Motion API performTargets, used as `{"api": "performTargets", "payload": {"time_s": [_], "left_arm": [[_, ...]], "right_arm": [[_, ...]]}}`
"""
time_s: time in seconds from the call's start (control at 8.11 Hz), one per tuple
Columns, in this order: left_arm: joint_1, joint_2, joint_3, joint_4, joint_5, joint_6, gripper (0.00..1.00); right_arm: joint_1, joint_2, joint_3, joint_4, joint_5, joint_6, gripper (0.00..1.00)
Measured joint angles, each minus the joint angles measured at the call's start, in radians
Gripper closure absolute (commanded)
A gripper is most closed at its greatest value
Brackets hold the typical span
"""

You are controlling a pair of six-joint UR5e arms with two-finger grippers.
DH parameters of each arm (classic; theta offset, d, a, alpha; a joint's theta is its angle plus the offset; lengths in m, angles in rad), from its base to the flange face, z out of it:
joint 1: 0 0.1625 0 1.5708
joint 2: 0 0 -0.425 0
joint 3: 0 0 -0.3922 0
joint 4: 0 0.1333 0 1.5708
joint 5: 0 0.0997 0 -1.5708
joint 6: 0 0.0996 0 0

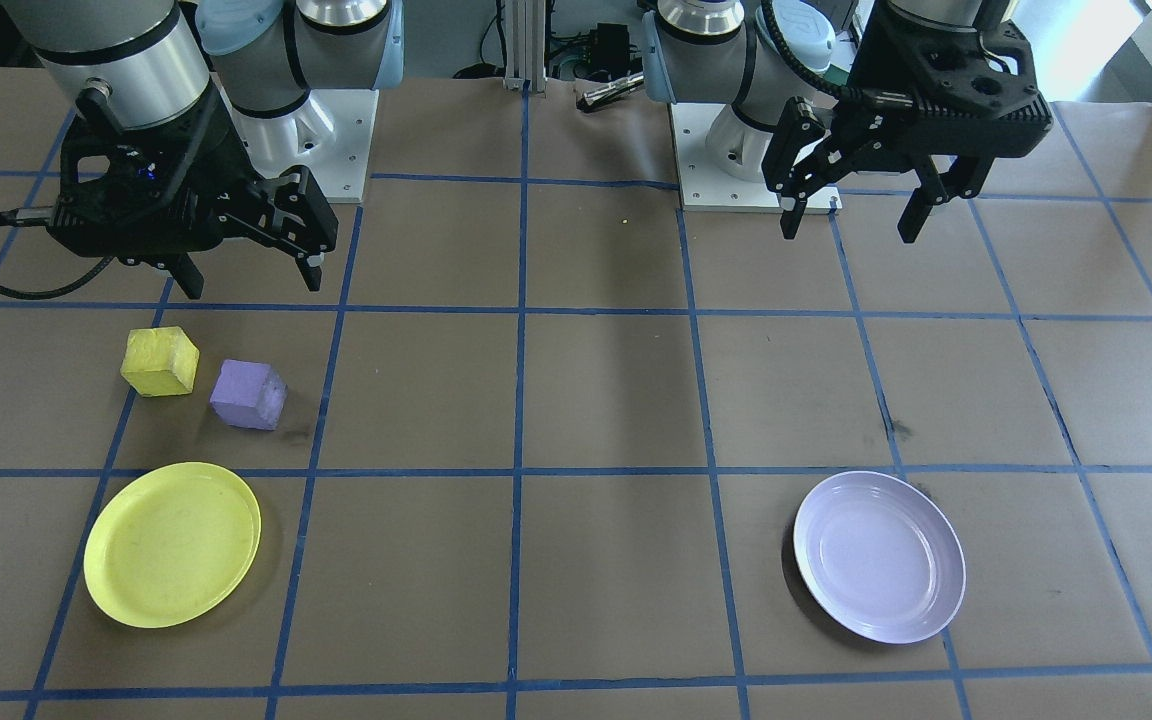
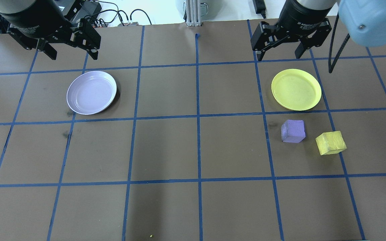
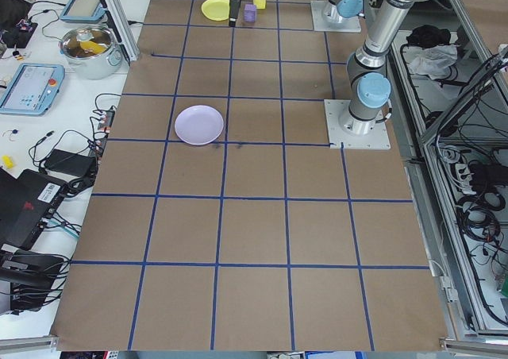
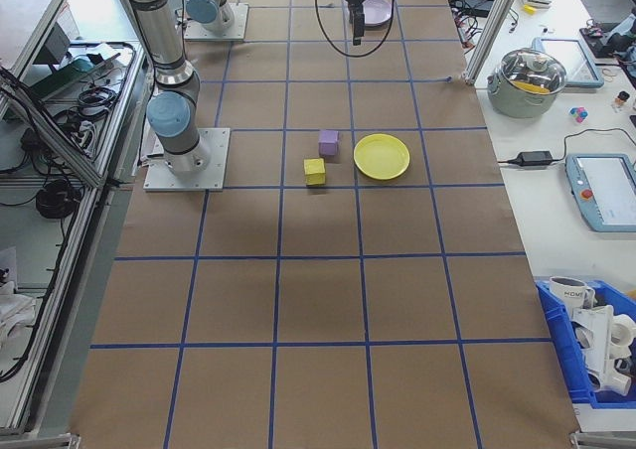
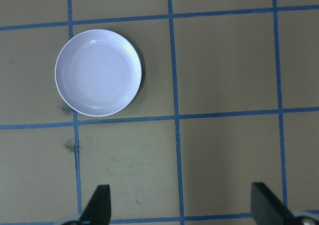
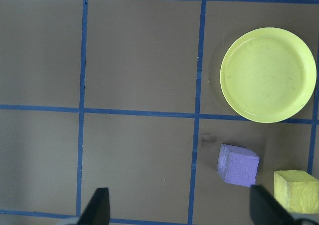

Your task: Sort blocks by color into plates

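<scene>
two blocks [image 2: 293,131] [image 2: 330,143], two bare plates [image 2: 91,92] [image 2: 296,89], left gripper [image 2: 71,55] and right gripper [image 2: 277,53] both spread, empty

left gripper [image 2: 71,56] raised, jaws apart, right gripper [image 2: 278,55] raised, jaws apart

On the bench [image 2: 193,150], the two plates are set well apart: the pale lavender round plastic plate [image 2: 91,92] on the robot's left half, the bright yellow round plastic plate [image 2: 296,89] on its right half. Neither plate is occupied. The light purple foam cube [image 2: 293,131] and the yellow foam cube [image 2: 330,143] are placed beside each other, apart, just nearer the robot than the bright yellow round plastic plate, the yellow foam cube farther to the robot's right. The left gripper [image 2: 72,55] is held above the bench beyond the pale lavender plate, the right gripper [image 2: 278,53] beyond the yellow plate, both with jaws spread.
</scene>
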Motion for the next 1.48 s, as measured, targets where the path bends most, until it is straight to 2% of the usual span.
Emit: {"api": "performTargets", "payload": {"time_s": [0.37, 0.62, 0.74, 0.99, 1.23, 1.48], "left_arm": [[0.000, 0.000, -0.002, 0.012, 0.000, 0.000, 0.00], [0.001, 0.001, -0.009, 0.021, 0.000, 0.004, 0.00], [0.001, 0.001, -0.011, 0.022, 0.001, 0.005, 0.00], [0.001, 0.000, -0.012, 0.022, 0.001, 0.005, 0.00], [0.002, -0.003, -0.013, 0.021, 0.002, 0.005, 0.00], [0.002, -0.010, -0.014, 0.021, 0.002, 0.005, 0.00]], "right_arm": [[-0.086, 0.002, 0.007, 0.013, -0.016, -0.149, 0.00], [-0.208, -0.006, 0.086, 0.023, -0.041, -0.346, 0.00], [-0.255, -0.015, 0.150, -0.003, -0.070, -0.412, 0.00], [-0.334, -0.027, 0.326, -0.175, -0.138, -0.523, 0.00], [-0.436, -0.026, 0.523, -0.381, -0.143, -0.707, 0.00], [-0.489, -0.022, 0.689, -0.535, -0.107, -0.781, 0.00]]}}
